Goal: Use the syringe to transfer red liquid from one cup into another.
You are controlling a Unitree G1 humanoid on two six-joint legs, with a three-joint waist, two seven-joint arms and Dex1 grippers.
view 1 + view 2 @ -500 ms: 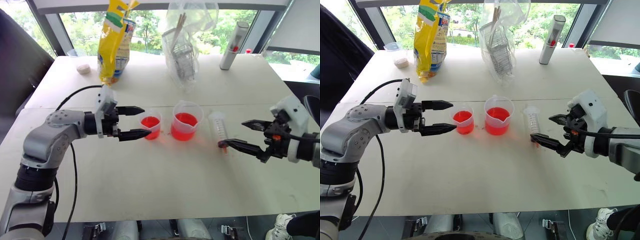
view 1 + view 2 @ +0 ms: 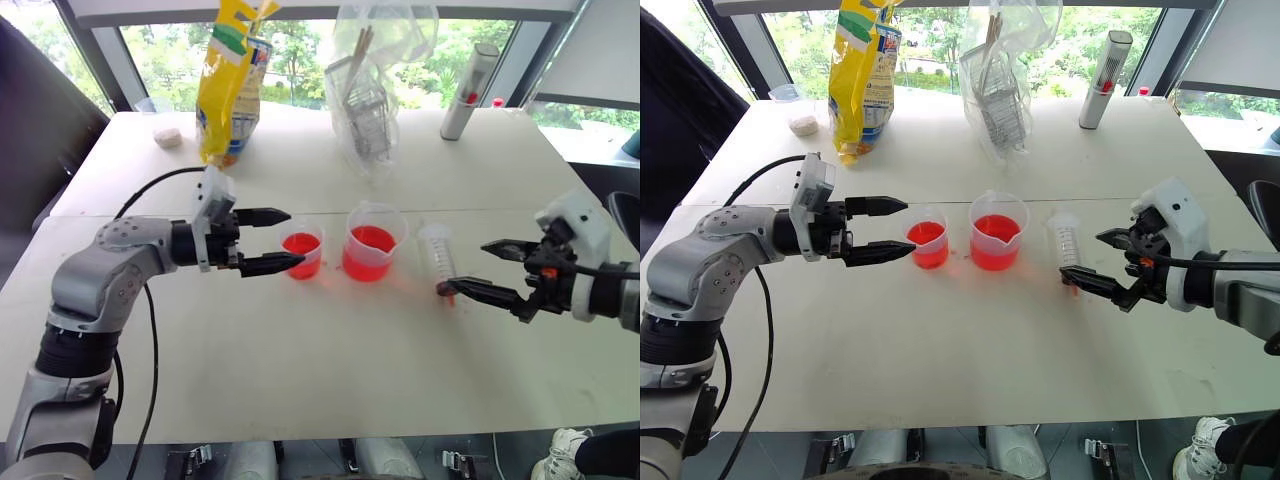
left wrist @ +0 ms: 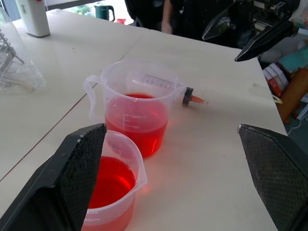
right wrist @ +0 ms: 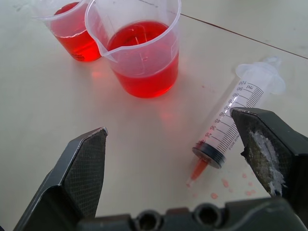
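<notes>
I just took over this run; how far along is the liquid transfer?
Both the beaker and the smaller cup hold red liquid, and red drops lie by the syringe tip, so some transfer may have happened; I cannot confirm it. Nothing is in hand: the syringe lies flat on the table, the right gripper open just beside it, the left gripper open beside the small cup. Picking up the syringe comes next.

On the table point(image 2: 300, 380), the smaller cup point(image 2: 302, 254) is set just left of the spouted beaker point(image 2: 372, 241); liquid point(image 4: 142, 48) is held in both. The syringe point(image 2: 439, 258) is laid flat right of the beaker. A snack bag point(image 2: 229, 80), a plastic bag point(image 2: 372, 90) and a bottle point(image 2: 468, 92) are placed behind.
</notes>
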